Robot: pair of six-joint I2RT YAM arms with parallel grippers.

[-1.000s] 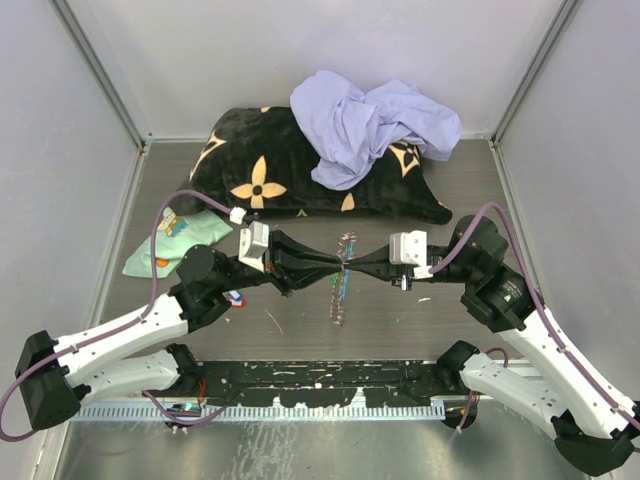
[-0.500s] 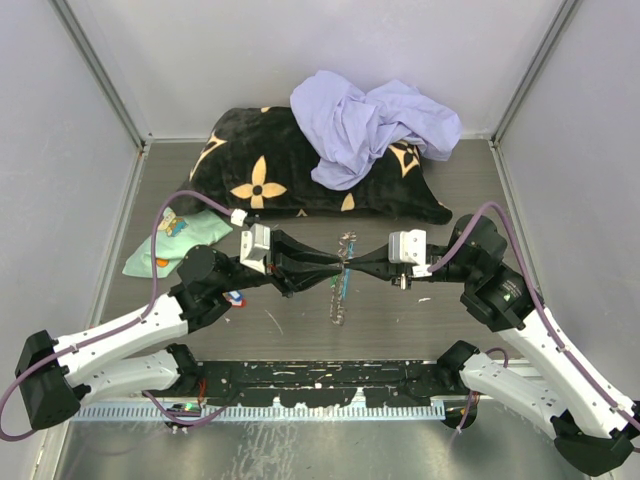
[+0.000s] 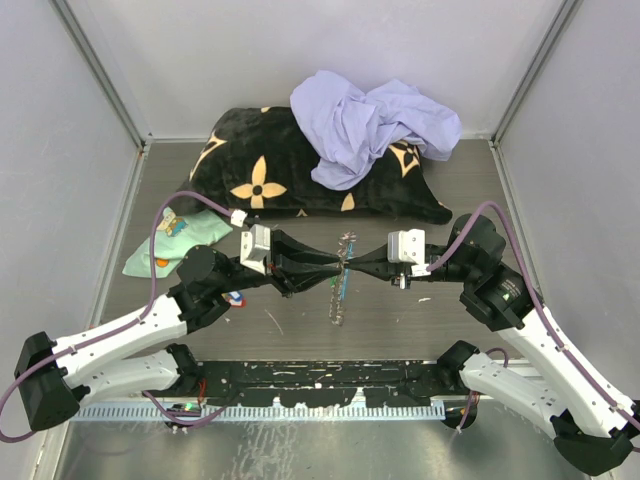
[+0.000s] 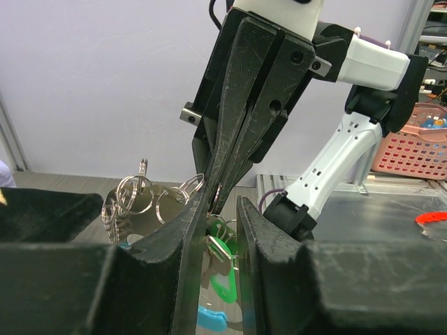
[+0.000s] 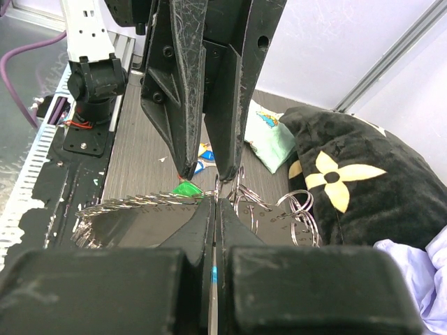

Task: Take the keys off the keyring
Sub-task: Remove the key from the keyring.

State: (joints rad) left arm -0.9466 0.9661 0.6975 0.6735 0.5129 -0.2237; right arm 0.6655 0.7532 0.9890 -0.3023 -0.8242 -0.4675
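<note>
The keyring (image 3: 340, 292) hangs edge-on at mid-table between the two grippers, a silver piece with many split rings (image 4: 133, 199) and a light-blue part below. My right gripper (image 3: 351, 268) is shut on its upper edge (image 5: 279, 216), jaws pressed together (image 5: 215, 202). My left gripper (image 3: 334, 268) faces it from the left, its fingers (image 4: 188, 237) a little apart. A key with a green tag (image 4: 225, 279) hangs from the keyring in that gap; the green tag (image 5: 183, 190) also shows below the left gripper (image 5: 208, 173). Loose keys (image 3: 234, 297) lie on the table by the left arm.
A black pillow with tan flowers (image 3: 290, 180) lies at the back, with a lavender cloth (image 3: 372, 120) heaped on it. A mint-green cloth (image 3: 182, 245) lies at the left. A black rail (image 3: 320, 380) runs along the near edge. Grey walls close both sides.
My left gripper's fingers have spread slightly around the green-tagged key. Both arms and the keyring stay where they were.
</note>
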